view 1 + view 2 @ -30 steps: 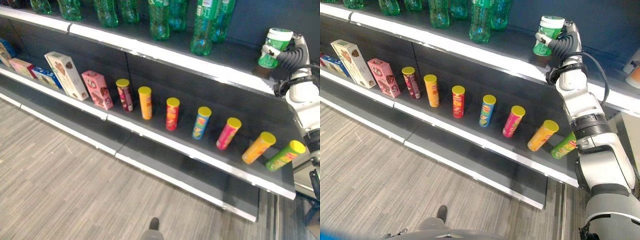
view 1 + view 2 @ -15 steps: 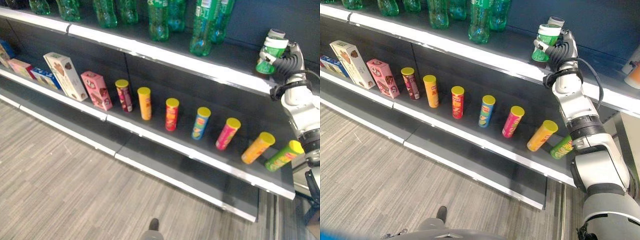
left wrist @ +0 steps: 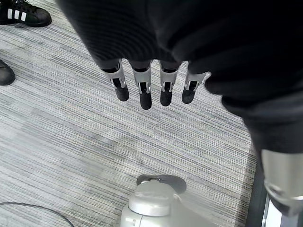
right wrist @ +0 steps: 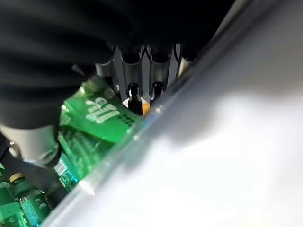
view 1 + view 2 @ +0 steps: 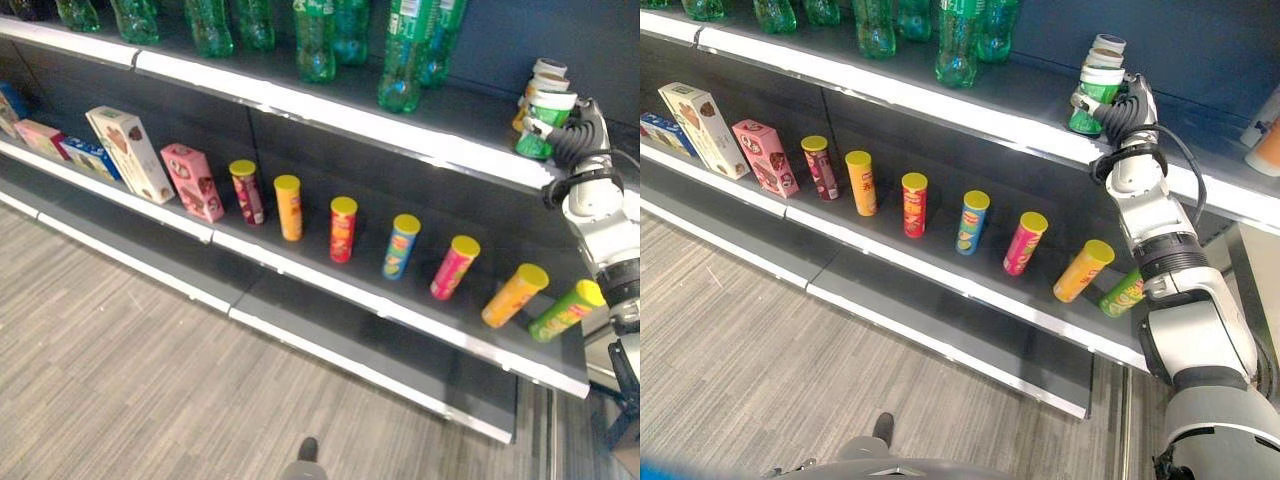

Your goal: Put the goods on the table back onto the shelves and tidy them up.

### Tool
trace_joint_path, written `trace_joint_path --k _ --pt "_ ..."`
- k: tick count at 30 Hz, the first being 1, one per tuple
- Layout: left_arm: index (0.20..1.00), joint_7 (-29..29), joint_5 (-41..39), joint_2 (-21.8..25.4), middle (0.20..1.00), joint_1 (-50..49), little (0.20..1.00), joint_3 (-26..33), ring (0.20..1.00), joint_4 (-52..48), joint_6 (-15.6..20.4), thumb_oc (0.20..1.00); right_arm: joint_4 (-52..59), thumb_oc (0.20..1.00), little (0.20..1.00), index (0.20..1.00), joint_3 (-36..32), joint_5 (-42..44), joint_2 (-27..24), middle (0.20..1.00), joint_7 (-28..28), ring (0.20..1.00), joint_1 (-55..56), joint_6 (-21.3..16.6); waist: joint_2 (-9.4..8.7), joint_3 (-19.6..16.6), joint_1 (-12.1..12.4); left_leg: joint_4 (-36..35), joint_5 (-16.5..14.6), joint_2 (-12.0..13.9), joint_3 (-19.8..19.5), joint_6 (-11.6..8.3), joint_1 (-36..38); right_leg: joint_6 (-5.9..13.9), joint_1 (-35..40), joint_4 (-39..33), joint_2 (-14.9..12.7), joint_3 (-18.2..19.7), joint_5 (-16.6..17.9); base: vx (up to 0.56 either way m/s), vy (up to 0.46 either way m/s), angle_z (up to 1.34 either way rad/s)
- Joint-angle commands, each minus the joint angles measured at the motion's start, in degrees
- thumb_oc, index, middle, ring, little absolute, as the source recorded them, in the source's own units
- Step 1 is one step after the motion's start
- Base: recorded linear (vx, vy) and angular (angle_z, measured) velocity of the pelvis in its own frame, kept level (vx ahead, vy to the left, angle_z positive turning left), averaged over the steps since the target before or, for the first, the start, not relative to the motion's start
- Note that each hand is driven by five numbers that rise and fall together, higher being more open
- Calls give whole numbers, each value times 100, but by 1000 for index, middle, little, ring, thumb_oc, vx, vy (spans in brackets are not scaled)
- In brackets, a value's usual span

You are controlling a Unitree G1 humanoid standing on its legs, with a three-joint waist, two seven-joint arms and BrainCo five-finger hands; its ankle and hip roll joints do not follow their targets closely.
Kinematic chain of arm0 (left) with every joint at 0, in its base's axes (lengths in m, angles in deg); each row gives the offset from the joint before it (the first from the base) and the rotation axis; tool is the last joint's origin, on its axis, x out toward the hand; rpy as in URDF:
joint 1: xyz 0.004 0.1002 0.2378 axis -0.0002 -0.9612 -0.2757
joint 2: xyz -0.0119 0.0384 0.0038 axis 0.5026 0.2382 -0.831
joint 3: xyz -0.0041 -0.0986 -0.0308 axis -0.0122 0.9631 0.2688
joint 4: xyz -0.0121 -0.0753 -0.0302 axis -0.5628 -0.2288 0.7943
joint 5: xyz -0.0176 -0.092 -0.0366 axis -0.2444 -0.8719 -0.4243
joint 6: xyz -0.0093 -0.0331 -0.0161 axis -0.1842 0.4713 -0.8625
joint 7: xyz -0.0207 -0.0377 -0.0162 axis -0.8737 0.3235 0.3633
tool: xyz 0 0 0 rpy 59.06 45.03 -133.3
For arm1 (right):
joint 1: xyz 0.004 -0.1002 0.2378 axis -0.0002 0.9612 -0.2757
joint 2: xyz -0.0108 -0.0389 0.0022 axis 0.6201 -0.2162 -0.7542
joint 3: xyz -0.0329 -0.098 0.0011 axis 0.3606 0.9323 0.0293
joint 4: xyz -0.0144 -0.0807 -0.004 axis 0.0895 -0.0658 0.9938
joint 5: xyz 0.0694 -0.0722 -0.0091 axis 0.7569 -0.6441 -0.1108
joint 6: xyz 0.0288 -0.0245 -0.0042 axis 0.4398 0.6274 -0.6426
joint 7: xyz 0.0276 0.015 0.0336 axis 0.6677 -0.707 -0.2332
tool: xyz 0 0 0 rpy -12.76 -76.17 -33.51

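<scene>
We are near the end of this placement: the green cup [image 5: 1095, 100] sits at the upper shelf [image 5: 990, 115] in front of similar cups [image 5: 1104, 52], our right hand [image 5: 1127, 103] curled round it and not yet released. Our left hand [image 3: 151, 87] hangs relaxed, fingers straight, over the floor.

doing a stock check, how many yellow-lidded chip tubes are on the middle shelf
7, in a row along the middle shelf, left to right: maroon, orange, red, blue, pink, orange and green. The last three only look tilted from this angle. None looks hidden.
</scene>
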Motion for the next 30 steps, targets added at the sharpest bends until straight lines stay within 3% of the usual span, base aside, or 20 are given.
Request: trace_joint_path --k 1,2,15,20,21,25,27,29,30 --pt "1000 96 -125 170 1000 193 1000 -273 1000 208 66 1000 -219 915 915 915 380 -52 -80 915 228 915 -770 -125 8 31 47 55 -560 197 441 -245 373 13 -187 111 -82 204 -195 0 0 0" --pt "1000 96 -125 170 1000 193 1000 -273 1000 208 66 1000 -219 1000 1000 1000 380 -52 -80 1000 228 1000 -770 -125 8 31 47 55 -560 197 441 -245 373 13 -187 111 -82 204 -195 0 0 0" --pt "1000 120 -93 160 1000 205 1000 -283 1000 183 35 1000 268 1000 1000 1000 67 -175 -249 1000 580 1000 -661 -152 30 10 -13 55 -607 193 471 -224 418 20 -185 112 -103 233 -181 0 0 0" --pt "1000 208 -16 127 1000 233 1000 -191 1000 180 -14 1000 1647 1000 1000 1000 -625 -409 -513 1000 958 1000 -126 -241 53 0 -137 55 -655 189 524 -206 458 39 -198 107 -110 272 -166 4 18 -4" --pt "1000 251 33 68 1000 258 1000 -78 1000 206 -47 1000 2578 1000 1000 1000 -1031 -553 -538 1000 1000 1000 378 -336 76 4 -247 55 -678 189 561 -196 476 45 -216 107 -115 304 -161 10 29 -6" --pt "1000 273 157 -2 1000 231 1000 84 1000 265 -100 1000 4156 1000 1000 1000 -1905 -347 -488 1000 710 1000 1518 -661 52 -22 -418 55 -721 204 636 -184 515 62 -252 107 -120 370 -154 13 24 -7" --pt "1000 157 287 -60 1000 177 1000 226 1000 269 -81 1000 5213 1000 1000 1000 -2519 367 -400 1000 104 1000 2482 -1114 44 -20 -615 56 -741 221 729 -174 543 78 -306 116 -118 451 -137 1 27 -25" --pt "1000 106 296 -30 1000 151 1000 221 1000 273 -75 1000 5501 1000 1000 1000 -2724 648 -318 1000 -100 1000 2772 -1236 22 -38 -628 57 -751 227 762 -169 552 85 -327 120 -117 488 -132 -3 16 -27" --pt "1000 4 365 -9 1000 142 1000 277 1000 259 -43 1000 5791 1000 1000 1000 -2921 1243 -295 1000 -588 1000 3269 -1416 2 -43 -728 55 -769 237 842 -163 575 101 -371 124 -123 563 -114 -8 23 -37"
